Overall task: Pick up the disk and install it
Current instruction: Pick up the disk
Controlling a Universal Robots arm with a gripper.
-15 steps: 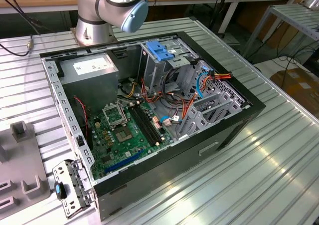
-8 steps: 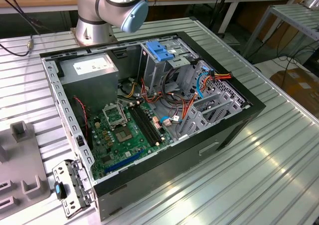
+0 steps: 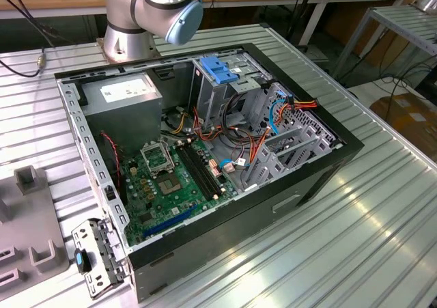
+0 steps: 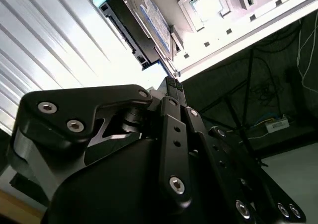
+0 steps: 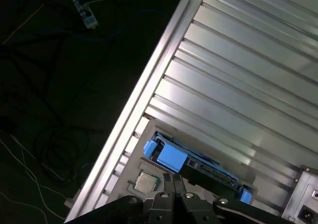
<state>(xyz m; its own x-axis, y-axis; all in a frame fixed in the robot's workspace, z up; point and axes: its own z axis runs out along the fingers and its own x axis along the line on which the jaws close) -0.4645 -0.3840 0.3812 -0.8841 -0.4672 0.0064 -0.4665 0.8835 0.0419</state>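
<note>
One disk [image 5: 196,165], silver-grey with blue plastic side rails, stands on its edge in a grey plastic holder near the edge of the ribbed metal tabletop [image 5: 248,75], just beyond the fingertips of the robot's black gripper [image 5: 174,178] in the first wrist view. The gripper's two fingers are pressed together with nothing between them, and they stand clear of the disk rather than on it. In the second wrist view the same gripper [image 4: 172,82] points toward the disk [image 4: 151,23], whose labelled face is turned to the camera, with one blue rail at its far end. A small square silver chip [image 4: 206,4] sits in a pale holder just beside the disk.

In the exterior view, the arm's [image 3: 153,7] grey and blue base joint stands at the back of the tabletop [image 3: 355,240], behind an open black computer case [image 3: 314,178] lying on its side. Inside the case are a green motherboard [image 3: 171,178], a grey metal box with a white sticker [image 3: 126,93], a grey cage with a blue plastic top [image 3: 222,69] and loose orange, red and blue cables.
</note>
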